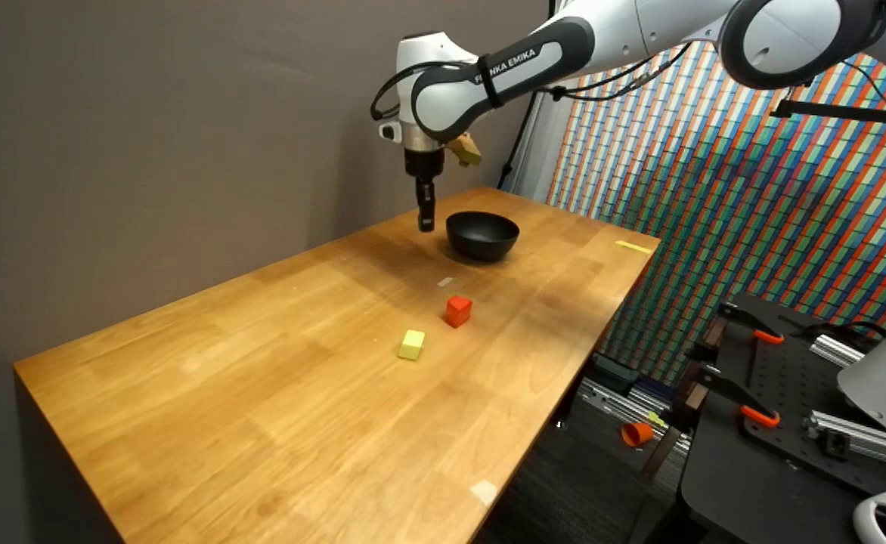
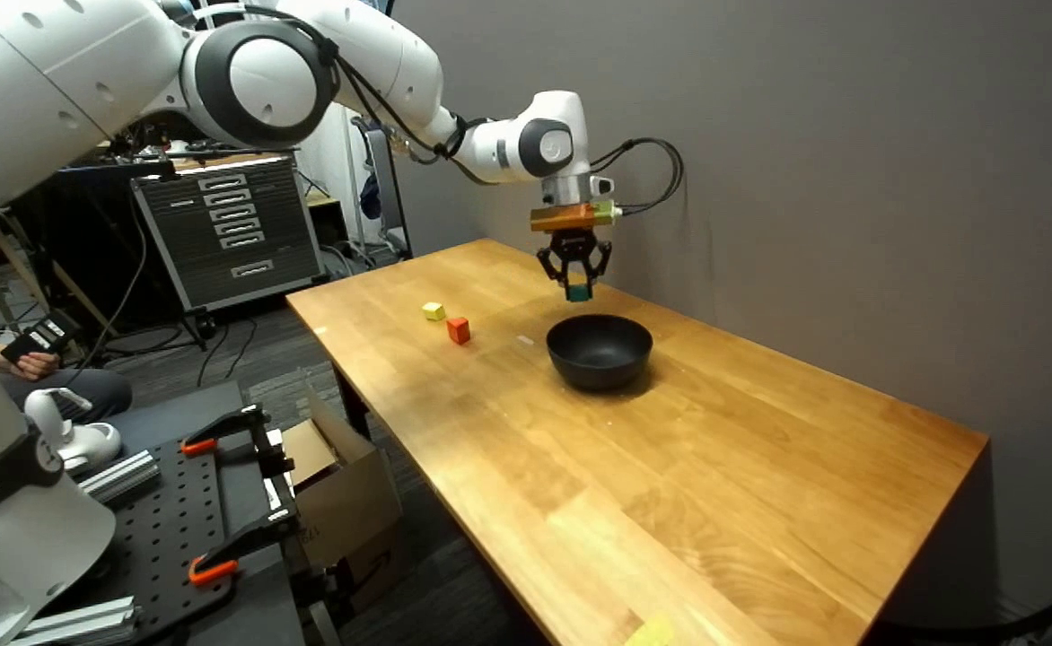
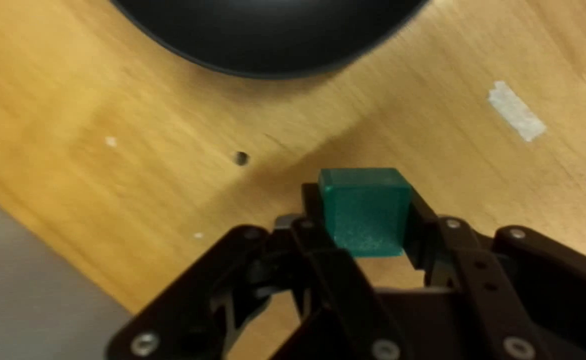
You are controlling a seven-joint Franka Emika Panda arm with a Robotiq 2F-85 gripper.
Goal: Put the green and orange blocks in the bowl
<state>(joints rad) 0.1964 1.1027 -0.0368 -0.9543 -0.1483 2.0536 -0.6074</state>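
Note:
My gripper [image 3: 365, 215] is shut on the green block [image 3: 368, 215], a teal-green cube between the fingertips. In an exterior view the gripper [image 2: 577, 285] holds the green block [image 2: 579, 293] in the air, above and behind the black bowl [image 2: 596, 372]. In an exterior view the gripper [image 1: 426, 221] is beside the bowl [image 1: 481, 248], and the block hardly shows there. The bowl's rim [image 3: 273, 74] is at the top of the wrist view, apart from the block. The reddish-orange block [image 1: 458, 311] lies on the table; it also shows in an exterior view [image 2: 459, 331].
A pale yellow cube [image 1: 411, 344] lies on the table near the orange block, also in an exterior view [image 2: 434, 311]. The wooden table [image 1: 261, 393] runs along a grey wall [image 1: 186, 151]. A bit of whitish tape [image 3: 516, 111] is stuck on the table near the bowl.

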